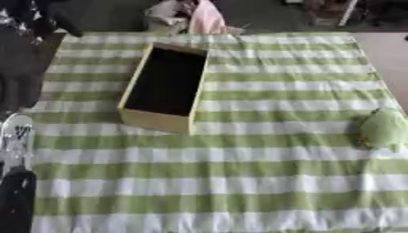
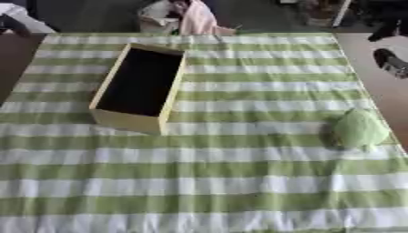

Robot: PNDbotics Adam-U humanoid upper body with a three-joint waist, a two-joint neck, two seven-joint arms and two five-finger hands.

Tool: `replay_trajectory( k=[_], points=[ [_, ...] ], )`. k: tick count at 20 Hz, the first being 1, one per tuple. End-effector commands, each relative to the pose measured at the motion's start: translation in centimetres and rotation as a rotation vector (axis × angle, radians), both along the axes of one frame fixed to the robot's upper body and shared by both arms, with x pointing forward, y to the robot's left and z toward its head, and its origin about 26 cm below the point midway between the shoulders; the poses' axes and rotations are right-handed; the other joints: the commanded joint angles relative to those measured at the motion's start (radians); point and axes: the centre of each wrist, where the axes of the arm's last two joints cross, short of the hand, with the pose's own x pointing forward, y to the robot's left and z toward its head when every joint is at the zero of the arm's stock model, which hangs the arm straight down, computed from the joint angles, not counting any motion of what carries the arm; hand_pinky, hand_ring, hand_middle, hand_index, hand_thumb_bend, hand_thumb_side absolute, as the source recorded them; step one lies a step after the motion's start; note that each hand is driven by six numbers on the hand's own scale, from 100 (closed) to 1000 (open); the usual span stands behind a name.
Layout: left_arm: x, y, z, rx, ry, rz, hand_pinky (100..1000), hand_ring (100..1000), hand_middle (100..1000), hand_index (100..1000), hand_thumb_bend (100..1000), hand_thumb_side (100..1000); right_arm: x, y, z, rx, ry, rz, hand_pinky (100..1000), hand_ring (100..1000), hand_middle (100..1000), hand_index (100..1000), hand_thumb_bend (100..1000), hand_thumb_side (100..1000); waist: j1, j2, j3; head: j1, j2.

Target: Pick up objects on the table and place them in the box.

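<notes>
A long yellow wooden box point(image 1: 157, 120) with a dark inside lies open-topped on the green and white striped cloth, left of centre and towards the back. A green plush toy point(image 2: 359, 129) lies on the cloth near the right edge, well apart from the box. What looks like my left hand point(image 1: 16, 136), black and silver, shows at the left edge beside the table, away from both things. A dark shape that may be my right hand point(image 2: 390, 61) hangs off the table's right side at the upper right. Neither holds anything that I can see.
The striped cloth point(image 1: 239, 182) covers most of the table, with wide bare room in front and in the middle. A pink cloth and a pale bin point(image 2: 195, 20) stand beyond the far edge. Bare brown tabletop point(image 2: 382, 91) runs along the right side.
</notes>
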Motion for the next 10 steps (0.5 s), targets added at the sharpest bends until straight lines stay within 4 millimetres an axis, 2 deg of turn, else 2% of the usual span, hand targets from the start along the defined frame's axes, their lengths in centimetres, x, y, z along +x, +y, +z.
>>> replay_trajectory(
  k=[1,10],
  points=[
    [-0.3,0.0,0.9,0.022,-0.029,-0.005,513,741,696,787,100,732,-0.2,-0.2,1.4,-0.041,-0.004,0.002,943,868,840,880,100,1000,-0.003,-0.011,0.001,-0.003,-0.004],
    [-0.3,-0.1,0.8,0.025,-0.024,-0.018,513,743,698,787,100,733,1.0,3.0,1.9,-0.031,0.010,0.121,928,858,835,878,100,1000,-0.004,-0.013,0.007,-0.015,-0.005]
  ],
)
